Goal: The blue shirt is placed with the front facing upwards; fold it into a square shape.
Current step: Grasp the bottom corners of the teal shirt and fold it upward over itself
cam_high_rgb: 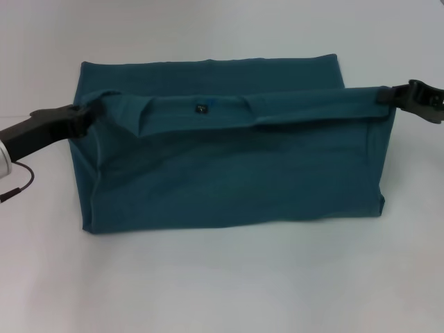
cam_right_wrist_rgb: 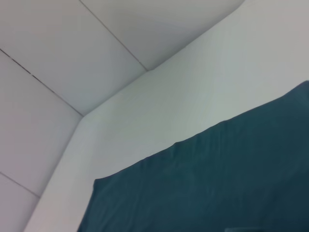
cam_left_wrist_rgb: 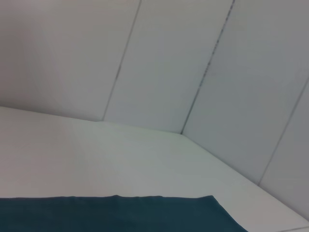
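The blue shirt point(cam_high_rgb: 229, 173) lies on the white table, partly folded, with its plain back side showing and a small dark neck label point(cam_high_rgb: 201, 107) near the raised edge. No white letters show. My left gripper point(cam_high_rgb: 84, 114) is shut on the shirt's left corner. My right gripper point(cam_high_rgb: 388, 97) is shut on the right corner. Together they hold the collar edge stretched and lifted above the lower layer. The left wrist view shows a strip of the shirt point(cam_left_wrist_rgb: 120, 215). The right wrist view shows more of the shirt point(cam_right_wrist_rgb: 217, 183).
The white table point(cam_high_rgb: 222, 284) spreads around the shirt. Pale panelled walls point(cam_left_wrist_rgb: 193, 63) stand behind the table, also shown in the right wrist view point(cam_right_wrist_rgb: 58, 58). A thin dark cable point(cam_high_rgb: 21, 184) hangs below my left arm.
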`<state>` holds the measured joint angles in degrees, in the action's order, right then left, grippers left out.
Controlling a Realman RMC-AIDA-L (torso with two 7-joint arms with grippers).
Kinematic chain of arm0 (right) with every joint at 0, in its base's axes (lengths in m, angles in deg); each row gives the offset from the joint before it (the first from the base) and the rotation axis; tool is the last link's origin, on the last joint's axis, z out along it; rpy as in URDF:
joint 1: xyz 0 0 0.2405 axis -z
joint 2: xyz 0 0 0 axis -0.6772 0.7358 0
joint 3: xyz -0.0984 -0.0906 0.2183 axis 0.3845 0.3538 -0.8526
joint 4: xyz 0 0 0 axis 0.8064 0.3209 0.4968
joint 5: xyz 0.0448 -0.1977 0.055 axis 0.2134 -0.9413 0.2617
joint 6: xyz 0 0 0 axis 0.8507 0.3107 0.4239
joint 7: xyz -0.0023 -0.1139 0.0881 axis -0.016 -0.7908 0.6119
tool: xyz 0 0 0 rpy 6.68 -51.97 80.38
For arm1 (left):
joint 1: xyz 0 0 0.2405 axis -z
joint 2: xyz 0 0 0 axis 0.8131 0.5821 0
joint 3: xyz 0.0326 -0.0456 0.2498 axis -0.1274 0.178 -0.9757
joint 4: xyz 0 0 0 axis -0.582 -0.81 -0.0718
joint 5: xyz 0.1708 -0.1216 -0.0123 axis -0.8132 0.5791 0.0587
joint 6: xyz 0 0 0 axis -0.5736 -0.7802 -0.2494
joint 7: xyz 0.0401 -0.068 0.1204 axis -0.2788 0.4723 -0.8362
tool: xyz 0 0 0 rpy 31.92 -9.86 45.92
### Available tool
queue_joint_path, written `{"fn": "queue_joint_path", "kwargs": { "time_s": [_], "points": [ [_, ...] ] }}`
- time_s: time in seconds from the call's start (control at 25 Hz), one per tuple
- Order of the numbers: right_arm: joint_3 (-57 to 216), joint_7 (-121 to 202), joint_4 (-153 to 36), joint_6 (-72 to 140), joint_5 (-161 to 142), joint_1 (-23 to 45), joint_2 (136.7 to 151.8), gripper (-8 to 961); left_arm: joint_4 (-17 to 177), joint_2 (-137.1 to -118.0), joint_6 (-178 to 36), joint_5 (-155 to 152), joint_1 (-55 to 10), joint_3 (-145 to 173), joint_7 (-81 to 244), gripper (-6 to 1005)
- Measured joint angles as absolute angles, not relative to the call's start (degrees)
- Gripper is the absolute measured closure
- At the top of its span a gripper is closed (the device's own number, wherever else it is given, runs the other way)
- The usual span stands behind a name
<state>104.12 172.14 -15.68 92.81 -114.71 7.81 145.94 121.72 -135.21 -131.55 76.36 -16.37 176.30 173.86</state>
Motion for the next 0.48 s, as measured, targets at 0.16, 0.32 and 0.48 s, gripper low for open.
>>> {"fn": "queue_joint_path", "kwargs": {
  "time_s": [0.16, 0.32, 0.48],
  "points": [
    [107.37, 171.76, -16.98, 89.45, -114.7, 6.84, 145.78, 909, 121.18, -135.25, -130.61, 77.07, -16.33, 176.21, 173.67, 959],
    [108.94, 170.46, -19.68, 87.2, -114.7, 5.55, 145.72, 908, 121.04, -135.47, -130.1, 77.18, -16.51, 176.2, 173.55, 959],
    [109.02, 168.79, -20.17, 85.59, -114.69, 5.32, 146.48, 908, 120.96, -135.91, -129.36, 77.39, -16.7, 176.2, 173.47, 959]
  ]
}}
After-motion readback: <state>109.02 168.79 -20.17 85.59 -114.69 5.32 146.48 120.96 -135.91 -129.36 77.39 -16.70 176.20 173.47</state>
